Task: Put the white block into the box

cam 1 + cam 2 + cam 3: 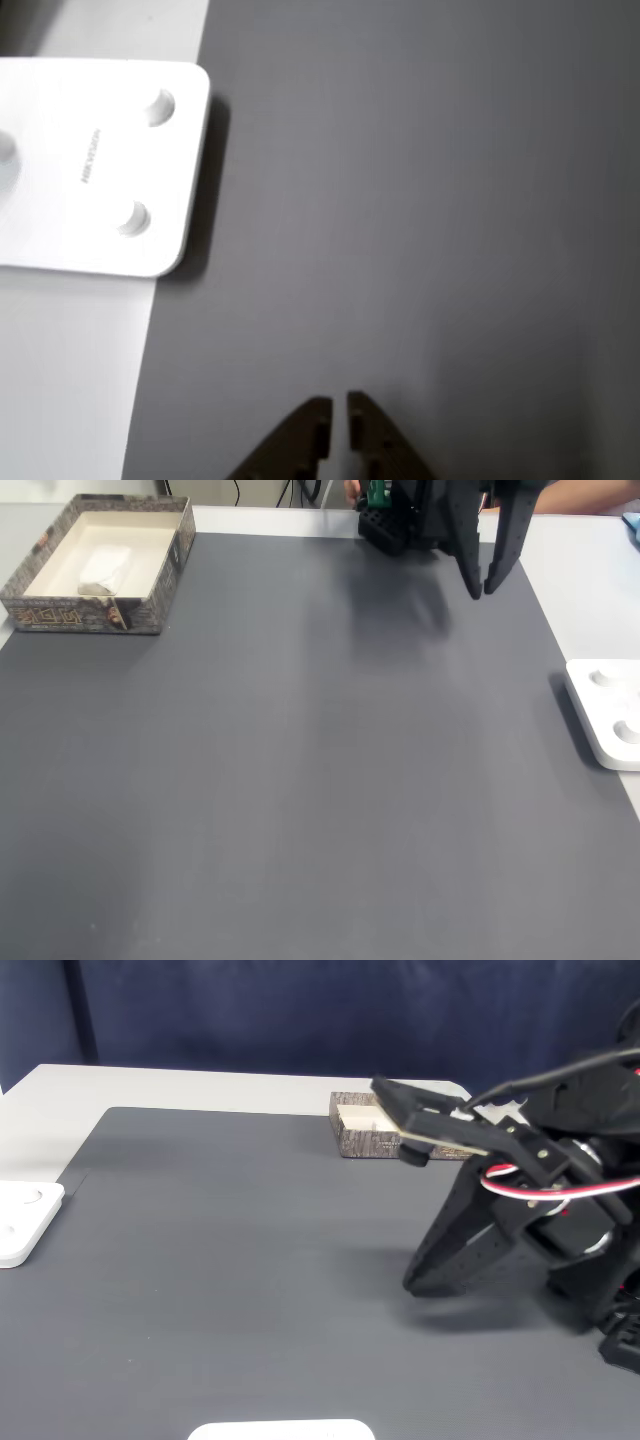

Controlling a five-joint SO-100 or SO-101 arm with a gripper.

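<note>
The box [150, 610] stands at the far left corner of the dark mat in a fixed view. The white block [105, 565] lies inside it on the pale floor. The box [362, 1140] also shows at the back of the mat in another fixed view, where its inside is partly hidden. My gripper [482, 588] hangs above the mat's far right part, far from the box. Its fingertips [320, 408] almost touch, and it is shut with nothing between them. In another fixed view the gripper [385, 1090] points left, in front of the box.
A flat white device [100, 165] lies on the pale table beside the mat's edge, also seen at the right edge [610, 715] and left edge [25, 1220] of the fixed views. Another white object [280, 1430] sits at the near edge. A person's arm [590, 495] lies behind the robot.
</note>
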